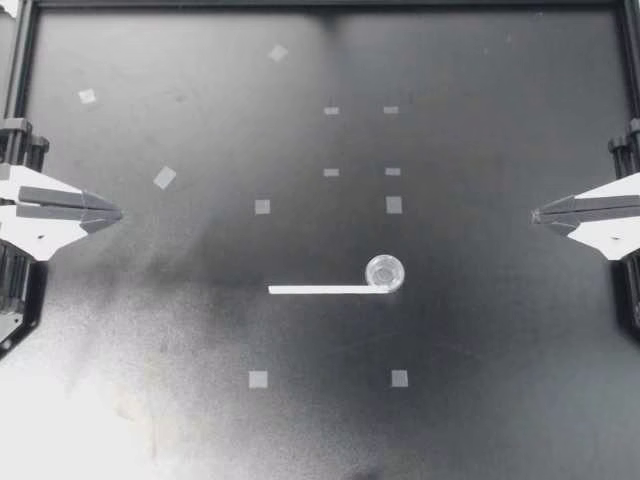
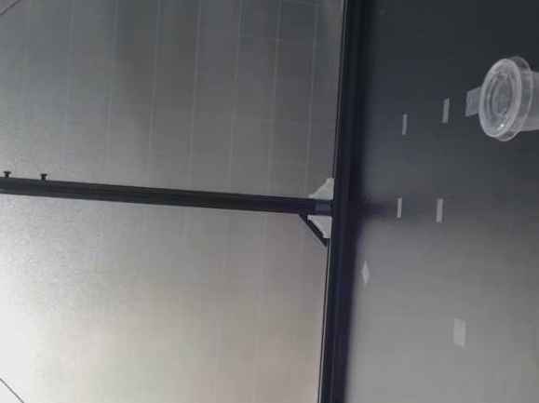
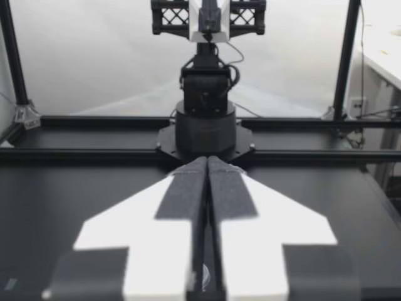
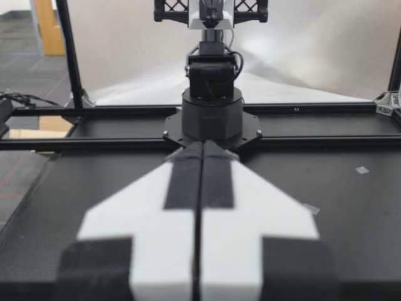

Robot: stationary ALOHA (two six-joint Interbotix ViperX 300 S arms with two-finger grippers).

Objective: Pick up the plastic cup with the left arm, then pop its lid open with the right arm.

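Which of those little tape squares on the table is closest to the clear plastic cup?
The tape square in line with the cup, between it and two smaller tape bits; every other square lies farther off.

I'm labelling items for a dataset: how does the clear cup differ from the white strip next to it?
The cup is clear and see-through, while the strip is opaque white. The cup is round and stands upright with its mouth up, whereas the strip is long, narrow and lies flat. Both rest on the black table near its middle, with the cup at one end of the strip.
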